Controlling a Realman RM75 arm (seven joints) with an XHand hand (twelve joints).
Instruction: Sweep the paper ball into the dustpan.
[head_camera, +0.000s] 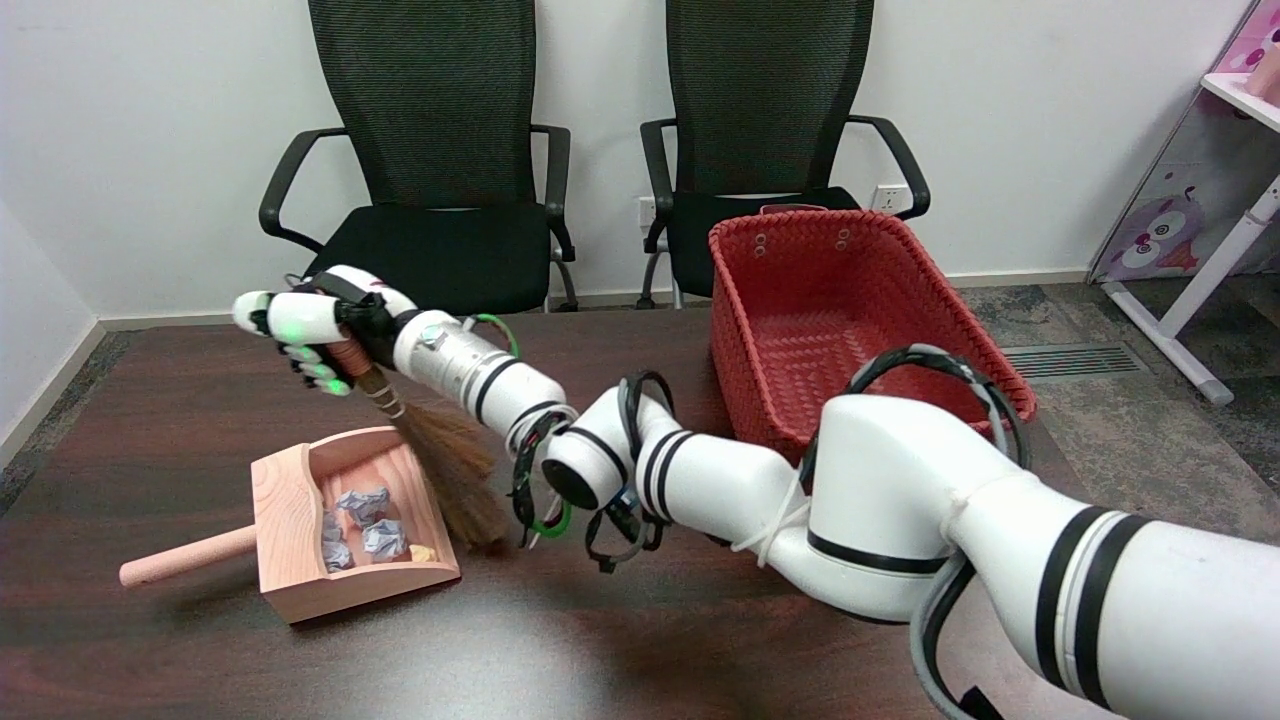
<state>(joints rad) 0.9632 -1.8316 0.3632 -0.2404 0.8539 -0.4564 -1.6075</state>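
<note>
Paper balls (362, 525) lie inside the dustpan (290, 560), near its open edge. The right hand (315, 335) grasps the broom (455, 470). A careless stroke could knock them out or push the dustpan.

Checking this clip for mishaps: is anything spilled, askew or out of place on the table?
Nothing stands out. The paper balls lie inside the dustpan, the right hand holds the broom at its mouth, and the red basket stands upright.

Red basket (850, 300) blocks far right; bare table (620, 640) near edge.
</note>
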